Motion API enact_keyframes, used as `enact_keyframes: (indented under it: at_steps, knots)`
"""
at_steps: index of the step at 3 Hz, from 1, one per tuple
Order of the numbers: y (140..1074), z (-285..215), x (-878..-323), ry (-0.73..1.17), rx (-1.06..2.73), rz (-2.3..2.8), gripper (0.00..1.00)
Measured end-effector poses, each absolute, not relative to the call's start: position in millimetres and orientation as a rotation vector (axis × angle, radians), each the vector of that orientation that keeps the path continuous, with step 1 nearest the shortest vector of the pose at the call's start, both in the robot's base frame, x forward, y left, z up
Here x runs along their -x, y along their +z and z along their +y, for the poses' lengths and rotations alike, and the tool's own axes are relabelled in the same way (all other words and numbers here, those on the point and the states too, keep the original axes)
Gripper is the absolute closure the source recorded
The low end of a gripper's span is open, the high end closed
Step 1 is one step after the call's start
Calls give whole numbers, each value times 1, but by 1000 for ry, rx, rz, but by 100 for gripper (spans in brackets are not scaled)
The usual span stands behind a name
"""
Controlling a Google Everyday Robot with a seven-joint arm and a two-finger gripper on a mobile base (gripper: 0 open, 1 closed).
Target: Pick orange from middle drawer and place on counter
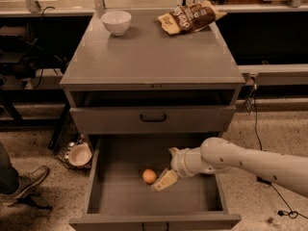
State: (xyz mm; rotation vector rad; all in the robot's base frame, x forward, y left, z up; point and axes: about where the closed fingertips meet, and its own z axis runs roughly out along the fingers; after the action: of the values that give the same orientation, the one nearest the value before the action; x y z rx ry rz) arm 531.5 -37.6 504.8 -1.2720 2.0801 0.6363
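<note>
While the middle drawer (115, 201) stands open at the foot of the grey cabinet, the orange (149, 176) sits on its bare floor, a bit left of centre. There's open floor on most sides of it: it's well apart from the left wall, the front lip and the back.

Gripper (163, 181) is down inside the drawer, just right of the orange and angled down-left toward it. It's very near, but I can't tell if it's touching. The gripper is spread wide open.

White arm (240, 158) comes in from the right, over the drawer's right wall. That crowds the right half of the drawer; the left half is open.

The drawer front (202, 120) above, with the black handle (153, 117), sits right over the back of the open drawer. Headroom is tight there, while the front part is open from above.

On the bench (154, 61), a white bowl (116, 22) sits at the back left corner and a chip bag (188, 17) at the back right, near the back edge. Front and middle of the bench are open grey surface.

At floor level there's a shoe (24, 183) at far left, a small bowl (79, 154) just beside the drawer's left wall, and a cable (257, 129) hanging at the cabinet's right.
</note>
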Motion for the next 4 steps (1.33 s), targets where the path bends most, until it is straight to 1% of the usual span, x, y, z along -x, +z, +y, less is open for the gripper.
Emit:
enact_keyframes:
  at_steps: [2, 4]
  knots:
    - [429, 10, -550, 646, 1317, 2030, 0]
    - [391, 30, -559, 615, 1312, 2045, 0]
